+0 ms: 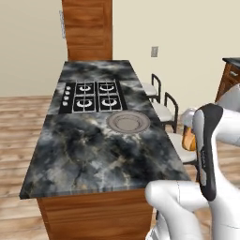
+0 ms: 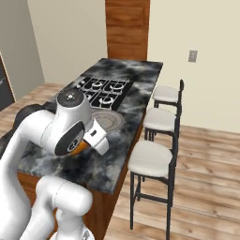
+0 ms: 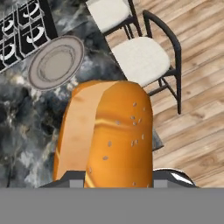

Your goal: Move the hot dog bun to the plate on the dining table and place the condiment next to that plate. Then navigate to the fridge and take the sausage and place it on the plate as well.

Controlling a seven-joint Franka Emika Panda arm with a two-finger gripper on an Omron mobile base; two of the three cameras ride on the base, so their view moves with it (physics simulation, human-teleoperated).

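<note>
The gripper (image 3: 118, 181) is closed on the hot dog bun (image 3: 109, 135), carried above the edge of the dining table surface (image 1: 93, 150). The plate (image 1: 128, 122) is bare. Remaining, by judgement: bun placement, condiment, fridge, sausage.

The plate (image 1: 128, 122) lies on the dining table (image 1: 93, 154), beside the cooktop (image 1: 91, 96).

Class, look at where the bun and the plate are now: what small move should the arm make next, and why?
Probably carry the hot dog bun forward over the dining table toward the plate. The gripper is shut on the bun, held above the table's edge near the stools, while the plate lies bare beside the cooktop.
</note>
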